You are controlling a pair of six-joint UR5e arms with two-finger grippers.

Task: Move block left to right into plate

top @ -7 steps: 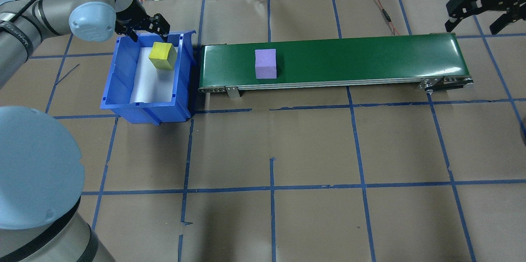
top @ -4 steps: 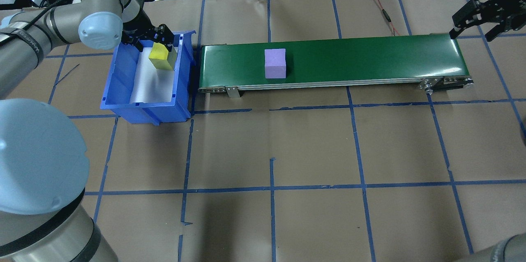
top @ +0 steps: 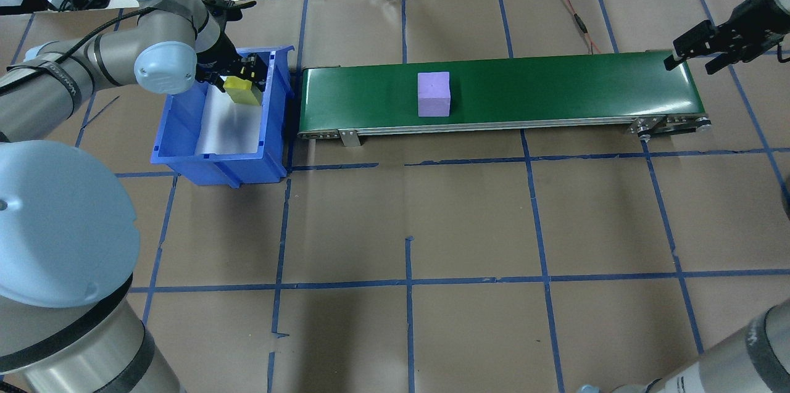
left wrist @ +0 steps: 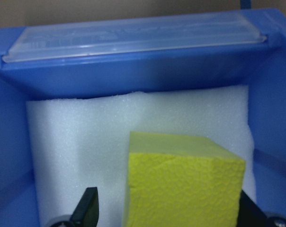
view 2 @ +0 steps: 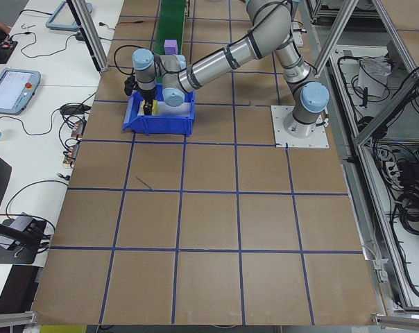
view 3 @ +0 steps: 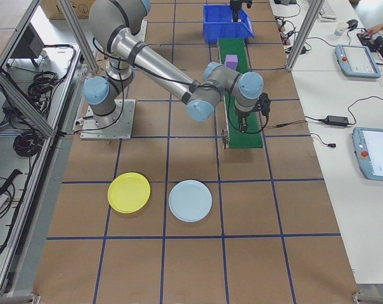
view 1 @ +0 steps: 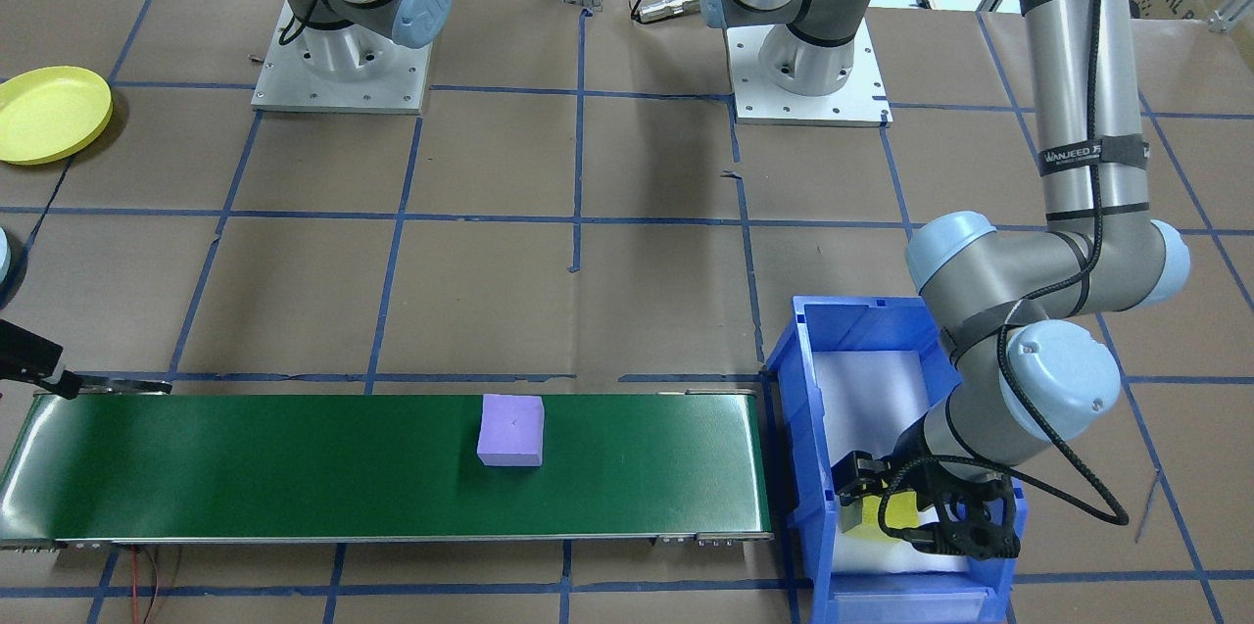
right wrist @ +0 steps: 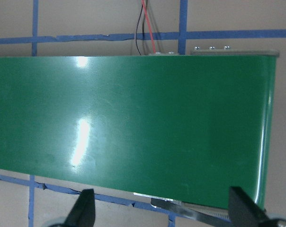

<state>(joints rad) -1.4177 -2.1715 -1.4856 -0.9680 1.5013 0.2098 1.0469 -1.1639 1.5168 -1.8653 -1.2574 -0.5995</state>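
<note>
Now: purple foam cube (top: 434, 94) further along green belt (top: 555, 87); left claw (top: 237, 74) lowered, apart around yellow foam cube (top: 242, 91); right claw (top: 694, 53) apart, moving down.

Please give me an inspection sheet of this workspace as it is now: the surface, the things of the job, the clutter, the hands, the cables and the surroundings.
Surface: table covered in brown paper with a blue tape grid.
Job's things: purple block lies on the green conveyor belt, about a third along from the bin end. Yellow block lies on white foam in the blue bin. Yellow plate lies bare on the table.
Clutter: light blue plate beside the yellow one.
Hands: left hand open, fingers astride the yellow block. Right hand open above the belt's far end, holding nothing.
Cables: red and black wires behind the belt.
Surroundings: side desks with pendants and aluminium frame posts.
</note>
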